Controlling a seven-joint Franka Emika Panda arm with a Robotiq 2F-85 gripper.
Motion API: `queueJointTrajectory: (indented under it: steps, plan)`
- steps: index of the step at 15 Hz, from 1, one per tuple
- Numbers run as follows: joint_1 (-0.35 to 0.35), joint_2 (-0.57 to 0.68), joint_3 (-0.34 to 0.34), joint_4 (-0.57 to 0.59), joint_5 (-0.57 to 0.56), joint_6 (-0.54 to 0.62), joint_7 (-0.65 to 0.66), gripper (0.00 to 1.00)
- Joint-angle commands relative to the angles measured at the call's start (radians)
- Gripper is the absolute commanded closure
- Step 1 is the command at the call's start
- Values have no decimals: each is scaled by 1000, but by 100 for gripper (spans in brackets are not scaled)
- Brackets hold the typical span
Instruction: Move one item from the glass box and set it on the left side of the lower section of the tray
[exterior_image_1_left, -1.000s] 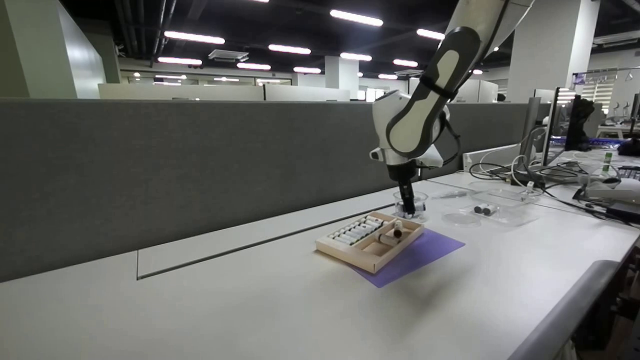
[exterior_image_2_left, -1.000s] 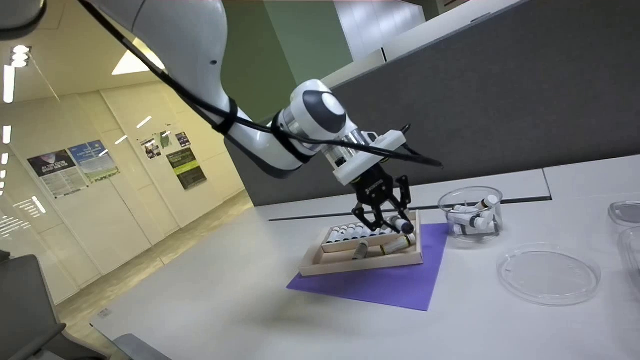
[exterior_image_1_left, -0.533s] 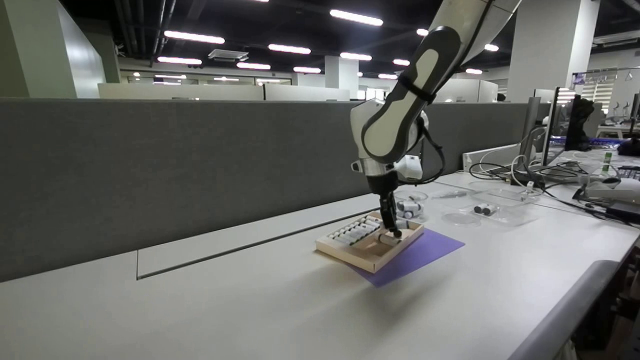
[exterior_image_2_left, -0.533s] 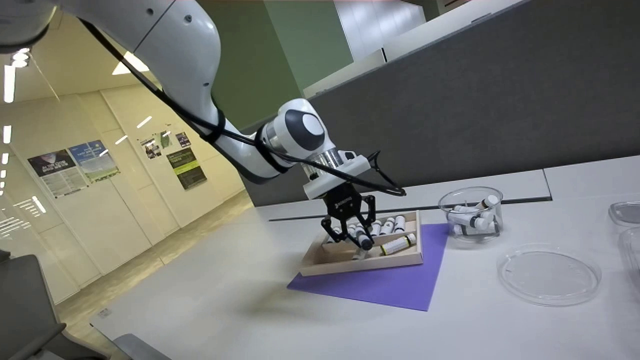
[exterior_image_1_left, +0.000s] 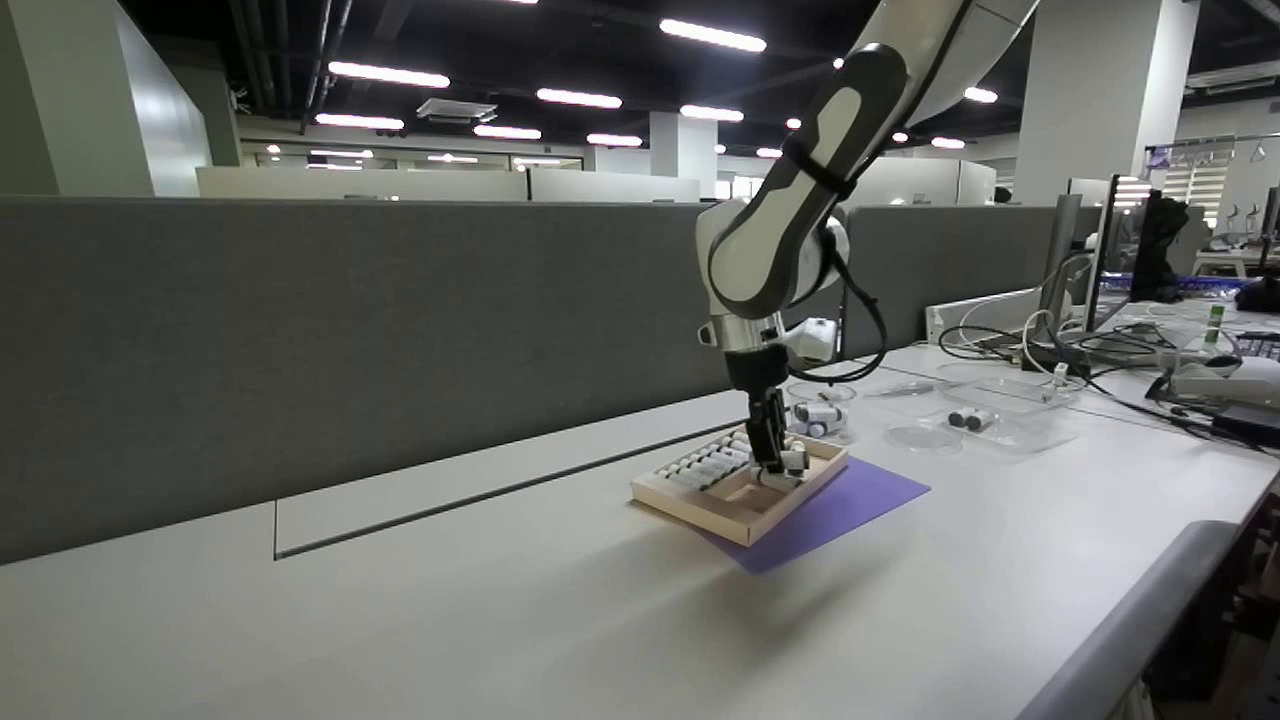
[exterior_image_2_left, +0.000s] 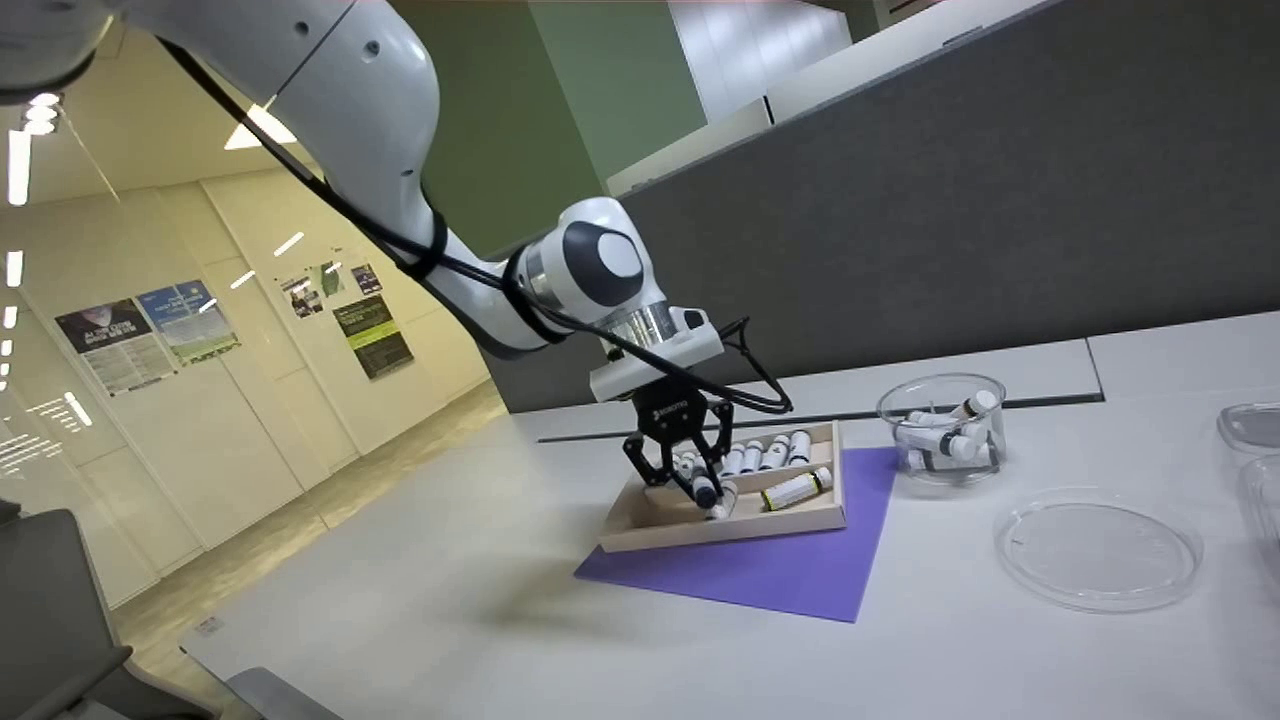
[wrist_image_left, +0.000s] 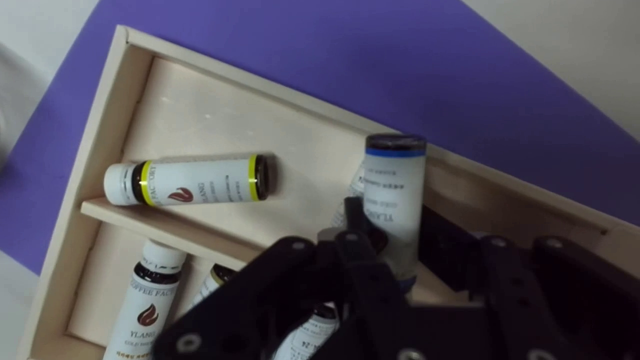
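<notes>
Desk (exterior_image_1_left: 420, 620), big and white, with a grey divider (exterior_image_1_left: 350, 330) running along the back. White robot arm (exterior_image_2_left: 370, 120) bent down over it, in both exterior views. Purple sheet (exterior_image_2_left: 760, 585) flat on the desktop, and sitting over part of that, a pale beige tray (exterior_image_2_left: 715, 535) split in two by a low strip (wrist_image_left: 165, 230). Clear round lid (exterior_image_2_left: 1098, 560) lying flat, apart from the sheet. Just beside the sheet, a clear round tub (exterior_image_2_left: 925, 393) standing upright with a messy pile of bottles (exterior_image_2_left: 940, 440) inside.

On to the black gripper (wrist_image_left: 390, 220): down low at the tray, fingers (wrist_image_left: 445, 250) only a little way apart and snug against both sides of a blue-banded bottle (wrist_image_left: 397, 195), so yeah, got a proper hold of that one. Pretty tilted too, dark base end pointing toward the tray's outer wall in the wrist view. Can't tell if touching the tray floor. Held over the same section as a yellow-banded bottle (wrist_image_left: 200, 181), lying on its side with the cap by the end wall. Another bottle (exterior_image_2_left: 724, 500) mostly hidden right behind the blue one there; can't tell if touching either. Other section: row of bottles (exterior_image_2_left: 773, 452) lined up side by side.
</notes>
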Motion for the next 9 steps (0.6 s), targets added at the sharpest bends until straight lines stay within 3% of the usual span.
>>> queueJointTrajectory:
  steps: [1, 9]
  plan:
    - [-16, 11, 10, -2, 23, 29, 64, 95]
    - [-18, 20, 11, -6, 41, 68, 114, 95]
